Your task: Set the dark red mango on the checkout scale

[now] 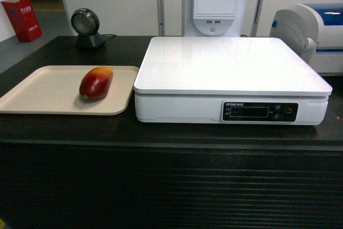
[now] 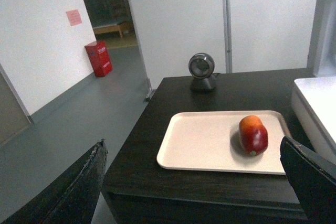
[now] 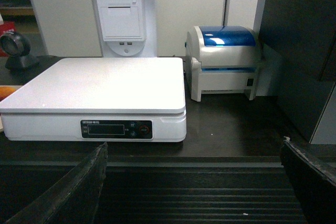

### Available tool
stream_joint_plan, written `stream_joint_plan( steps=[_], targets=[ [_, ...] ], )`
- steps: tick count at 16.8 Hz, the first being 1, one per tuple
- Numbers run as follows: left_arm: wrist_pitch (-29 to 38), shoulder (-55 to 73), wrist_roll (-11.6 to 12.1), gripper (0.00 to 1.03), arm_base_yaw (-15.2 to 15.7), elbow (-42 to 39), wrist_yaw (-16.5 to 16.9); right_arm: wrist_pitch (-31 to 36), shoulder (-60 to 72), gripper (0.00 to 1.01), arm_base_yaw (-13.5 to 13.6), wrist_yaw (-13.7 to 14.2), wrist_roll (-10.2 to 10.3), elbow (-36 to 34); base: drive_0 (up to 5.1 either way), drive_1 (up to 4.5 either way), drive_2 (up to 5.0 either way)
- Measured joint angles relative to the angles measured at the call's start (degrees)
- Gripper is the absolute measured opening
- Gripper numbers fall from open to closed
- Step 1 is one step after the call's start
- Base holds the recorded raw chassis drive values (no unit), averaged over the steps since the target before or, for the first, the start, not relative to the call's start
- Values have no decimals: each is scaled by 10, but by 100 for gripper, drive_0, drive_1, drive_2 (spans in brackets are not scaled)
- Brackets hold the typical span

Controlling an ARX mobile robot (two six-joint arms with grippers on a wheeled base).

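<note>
Little lettering is legible. The scale (image 1: 230, 73) carries a small line of white print at the top left of its dark display panel (image 1: 260, 111), seen in both the head and right wrist views, but the characters are too small to make out. The red box (image 1: 22, 20) on the floor bears pale characters on its front that cannot be read. A pink notice (image 2: 74, 17) on the wall shows no readable words either.

Only the tips of each claw's fingers (image 2: 73, 192) (image 3: 310, 182) show, cut off by frame edges.
</note>
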Motion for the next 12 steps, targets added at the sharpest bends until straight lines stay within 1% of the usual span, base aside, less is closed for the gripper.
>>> stream_joint_plan(
  steps=[1, 2, 3, 4, 5, 7, 8, 12],
  targets=[
    [59, 74, 0, 98, 51, 9, 59, 0, 0, 98, 0, 0, 0, 0, 0, 0, 0],
    [124, 164, 0, 98, 92, 29, 114, 0, 0, 98, 0, 0, 0, 0, 0, 0, 0],
    [190, 279, -3, 98, 111, 76, 170, 0, 0, 98, 0, 0, 0, 0, 0, 0, 0],
    [211, 380, -6, 98, 113, 130, 208, 0, 0, 98, 0, 0, 0, 0, 0, 0, 0],
    [199, 564, -11, 98, 99, 234, 237, 0, 0, 98, 0, 0, 0, 0, 0, 0, 0],
    [172, 652, -20, 98, 83, 299, 245, 0, 0, 98, 0, 0, 0, 0, 0, 0, 0],
    [151, 709, -23, 98, 70, 349, 247, 0, 0, 98, 0, 0, 0, 0, 0, 0, 0],
    [87, 848, -33, 98, 27, 500, 246, 0, 0, 98, 0, 0, 0, 0, 0, 0, 0]
  ],
)
